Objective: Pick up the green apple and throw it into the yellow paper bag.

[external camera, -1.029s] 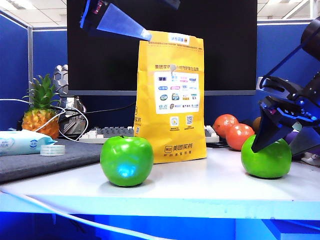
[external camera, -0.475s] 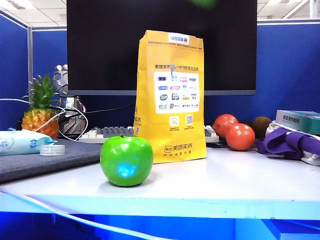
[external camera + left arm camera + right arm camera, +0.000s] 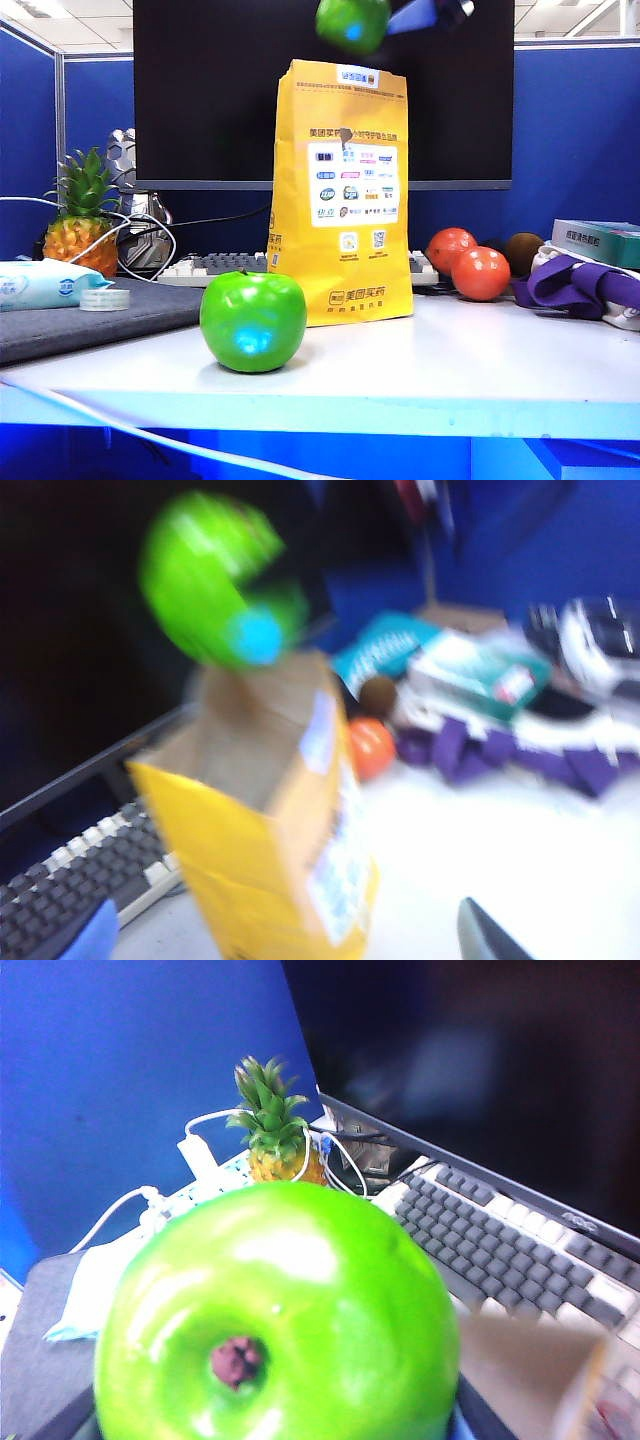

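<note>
The green apple (image 3: 352, 22) hangs high in the exterior view, just above the top of the yellow paper bag (image 3: 340, 190). My right gripper (image 3: 392, 19) is shut on it, reaching in from the upper right. In the right wrist view the apple (image 3: 280, 1320) fills the lower part, blossom end toward the camera. The left wrist view shows the blurred apple (image 3: 215, 575) over the bag's open mouth (image 3: 245, 730). My left gripper (image 3: 285, 935) is open; its fingertips (image 3: 85, 935) stand wide apart on the near side of the bag. It is outside the exterior view.
A second, glossier green apple (image 3: 252, 322) with a cyan patch sits in front of the bag. A pineapple (image 3: 80, 225), wipes pack (image 3: 40, 283) and tape roll (image 3: 105, 300) are on the left. Behind are a keyboard (image 3: 215, 265) and monitor; red fruits (image 3: 478, 272) and purple cloth (image 3: 585, 283) lie right.
The right gripper lifted the green apple off the table at the right and carried it up and left over the bag. The left gripper, earlier at the bag's top left, left the exterior view.
</note>
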